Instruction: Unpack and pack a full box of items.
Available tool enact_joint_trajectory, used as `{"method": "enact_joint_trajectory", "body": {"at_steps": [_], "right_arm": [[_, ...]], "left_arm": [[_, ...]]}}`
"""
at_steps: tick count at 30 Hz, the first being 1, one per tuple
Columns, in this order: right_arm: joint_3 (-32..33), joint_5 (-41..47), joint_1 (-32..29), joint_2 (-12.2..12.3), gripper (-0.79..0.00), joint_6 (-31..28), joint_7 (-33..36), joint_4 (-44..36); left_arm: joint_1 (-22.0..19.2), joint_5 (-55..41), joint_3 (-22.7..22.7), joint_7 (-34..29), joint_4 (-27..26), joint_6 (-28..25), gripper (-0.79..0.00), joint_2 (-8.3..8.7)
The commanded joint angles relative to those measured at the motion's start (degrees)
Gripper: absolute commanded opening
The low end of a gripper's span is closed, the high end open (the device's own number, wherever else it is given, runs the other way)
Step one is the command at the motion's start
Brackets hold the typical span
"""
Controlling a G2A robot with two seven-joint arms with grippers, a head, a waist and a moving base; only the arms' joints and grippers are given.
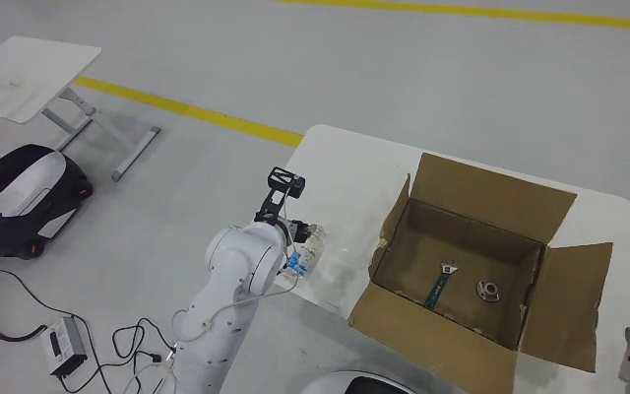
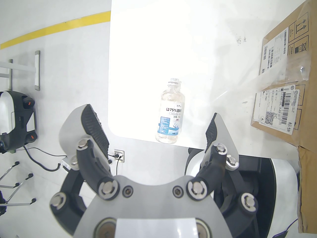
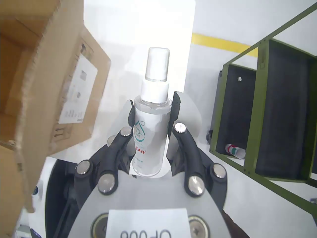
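A clear bottle with a blue-and-white label (image 2: pixel 171 115) lies on the white table (image 2: pixel 148 38), close to its near edge. My left gripper (image 2: pixel 151 120) hangs open above it, one finger on each side and neither touching. From above, that gripper (image 1: pixel 298 236) is at the table's left corner over the bottle (image 1: pixel 307 260). My right gripper (image 3: pixel 153 105) is shut on a clear spray bottle with a white cap (image 3: pixel 152 115), held beside the cardboard box (image 3: pixel 37 75). The open box (image 1: pixel 472 212) holds a wrench (image 1: pixel 440 281) and a small round metal part (image 1: pixel 486 289).
The box takes up the table's right half, flaps spread outward. A green rack (image 3: pixel 272 100) stands beyond the table on the right arm's side, a small can (image 3: pixel 232 149) lying in it. On the floor at left are a white stand (image 1: pixel 39 74), a black-and-white machine (image 1: pixel 34 197) and cables.
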Motion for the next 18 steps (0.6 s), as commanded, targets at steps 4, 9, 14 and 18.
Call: {"method": "enact_joint_trajectory", "body": {"at_steps": [4, 9, 14, 18], "right_arm": [[-5.8, -3.0, 0.6, 0.1, -0.785, -1.1, 0.0, 6.6], [-9.1, -6.8, 2.3, 0.3, -0.785, -0.5, 0.8, 12.3], [-10.7, -8.0, 3.5, 0.4, -0.785, 0.3, 0.5, 16.1], [-11.7, -7.9, 3.8, 0.4, -0.785, 0.0, 0.6, 17.6]], "left_arm": [[0.0, 0.0, 0.0, 0.0, 0.0, 0.0, 0.0, 0.0], [0.0, 0.0, 0.0, 0.0, 0.0, 0.0, 0.0, 0.0], [0.0, 0.0, 0.0, 0.0, 0.0, 0.0, 0.0, 0.0], [0.0, 0.0, 0.0, 0.0, 0.0, 0.0, 0.0, 0.0]]}}
